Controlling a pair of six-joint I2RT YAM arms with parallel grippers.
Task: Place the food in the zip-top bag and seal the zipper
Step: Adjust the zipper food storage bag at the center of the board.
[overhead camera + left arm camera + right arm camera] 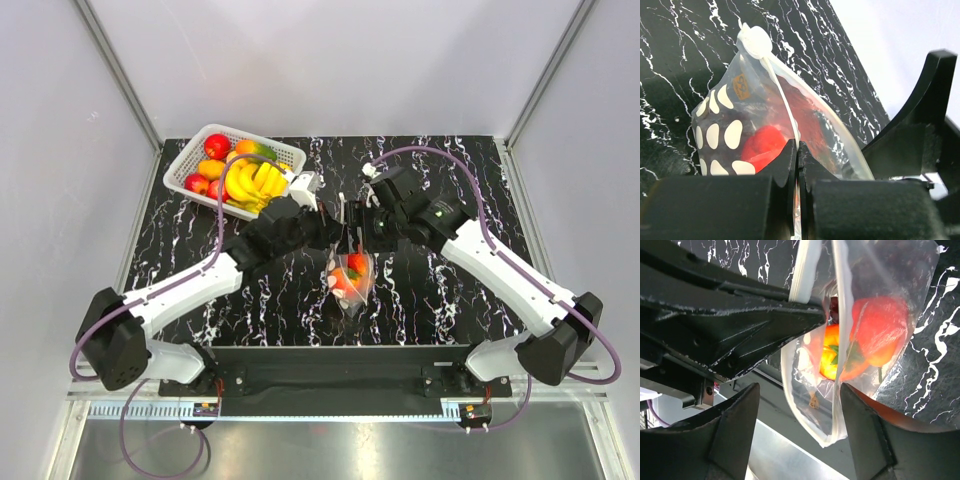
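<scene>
Zip-top bag (353,280) hangs at the centre of the top view, between the two grippers, over the black marbled table (450,170). Its lower end rests on or just above the table; which one cannot be told.

Food (352,272) sits inside the zip-top bag. The right wrist view shows a red-orange round fruit (880,330) beside an orange fruit (830,355), with a dark shape above them at the upper right of the frame. The left wrist view shows a red fruit (765,142) behind the white dots.

Left gripper (796,150): jaws pressed together on the zipper (777,90), which runs from the bag's upper corner down into the fingers.

Right gripper (799,390): jaws spread wide. The bag's edge passes between the two fingers (735,425) without clear contact on either pad. The left gripper's black body fills the upper left of this view, just beside the bag mouth.

White lattice basket (185,160) stands at the upper left of the table, well apart from the bag. It holds bananas (255,182) and several red and orange fruits.
</scene>
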